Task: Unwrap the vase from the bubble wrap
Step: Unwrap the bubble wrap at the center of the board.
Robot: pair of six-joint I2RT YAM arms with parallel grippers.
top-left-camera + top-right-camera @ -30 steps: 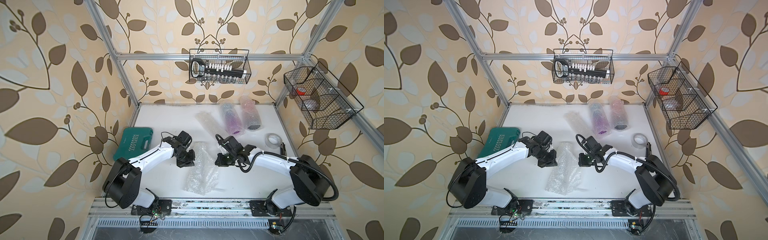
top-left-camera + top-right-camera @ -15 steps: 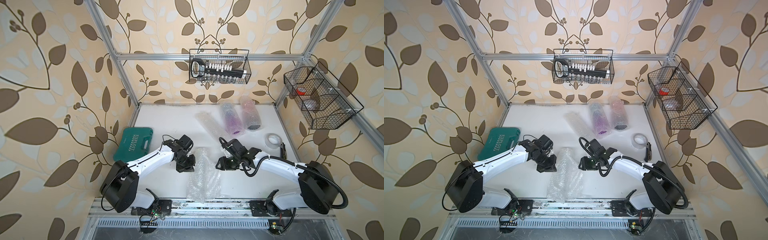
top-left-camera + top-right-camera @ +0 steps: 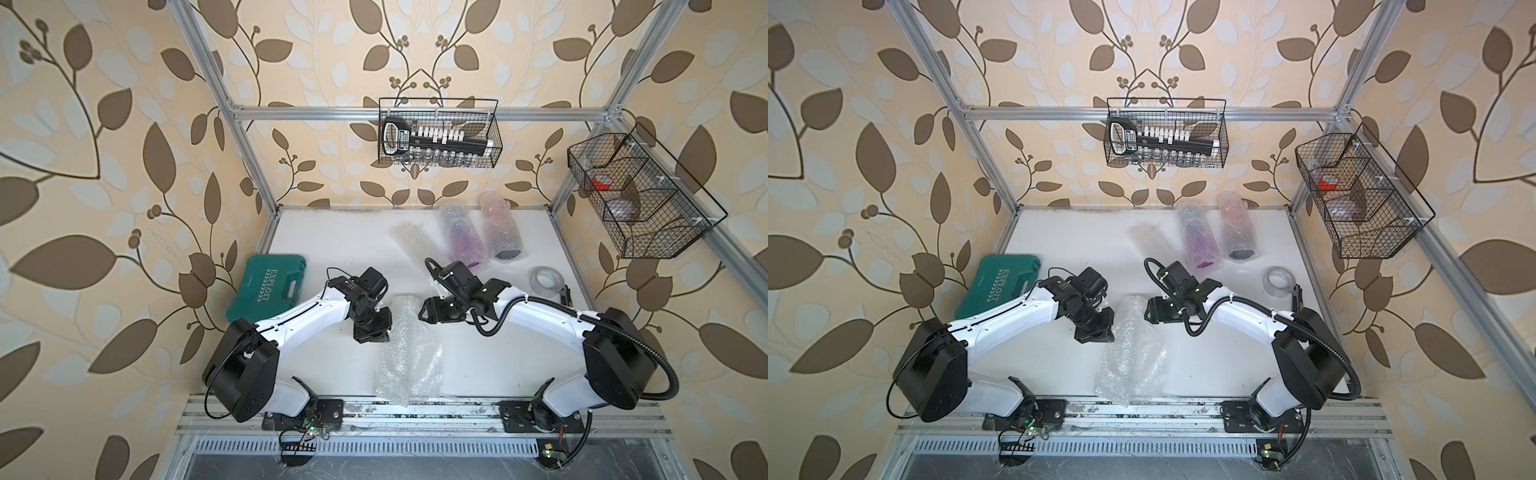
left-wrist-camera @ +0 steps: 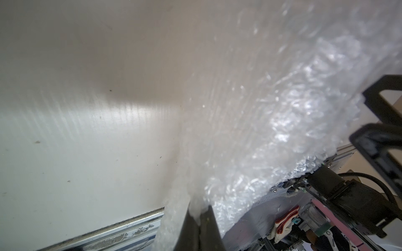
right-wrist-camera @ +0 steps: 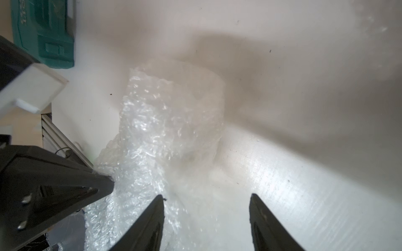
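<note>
A clear, crinkled sheet of bubble wrap (image 3: 409,353) lies at the front centre of the white tabletop (image 3: 332,245), its edge pinched between the closed jaws of the black left gripper (image 4: 199,217). The black right gripper (image 5: 206,197) hovers just beside it, jaws apart.

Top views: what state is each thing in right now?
bubble wrap: crumpled, on the table
left gripper: shut on bubble wrap
right gripper: open, holding nothing
purple vase: lying down, wrapped
pink vase: lying down, wrapped
green case: closed
tape roll: lying flat
</note>
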